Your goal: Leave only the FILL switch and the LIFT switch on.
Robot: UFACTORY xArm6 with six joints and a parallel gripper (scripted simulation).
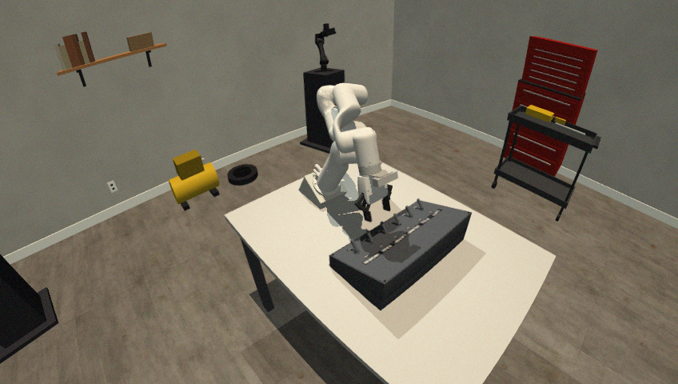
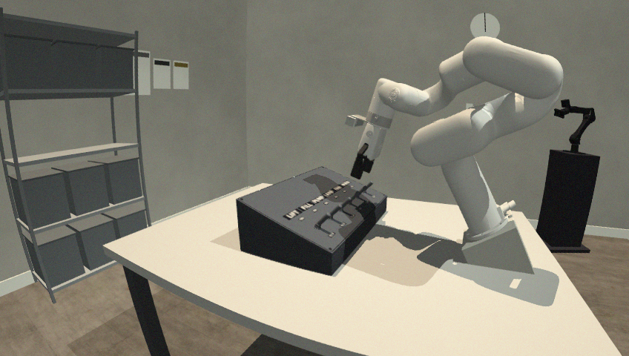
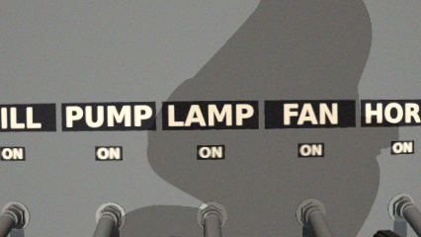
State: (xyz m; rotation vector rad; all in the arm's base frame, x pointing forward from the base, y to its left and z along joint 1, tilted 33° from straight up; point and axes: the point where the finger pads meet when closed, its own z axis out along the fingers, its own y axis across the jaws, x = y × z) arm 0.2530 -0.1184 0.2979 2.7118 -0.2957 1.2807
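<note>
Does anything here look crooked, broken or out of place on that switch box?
Nothing stands out. The console sits flat on the table, set at an angle to its edges, with no visible damage. Its toggle levers stand in one row. The open claw hovers above them, holding nothing.

Wrist view: FILL label point(image 3: 20, 117) & HORN label point(image 3: 391, 113) cut by edges; toggle levers point(image 3: 211, 223) cropped at bottom, positions unreadable.

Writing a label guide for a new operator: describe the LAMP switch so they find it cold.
Start at the dark sloped console on the white table. A row of toggle levers runs along its panel, each under a black nameplate. LAMP is the plate centred in the wrist view, between PUMP and FAN.
</note>
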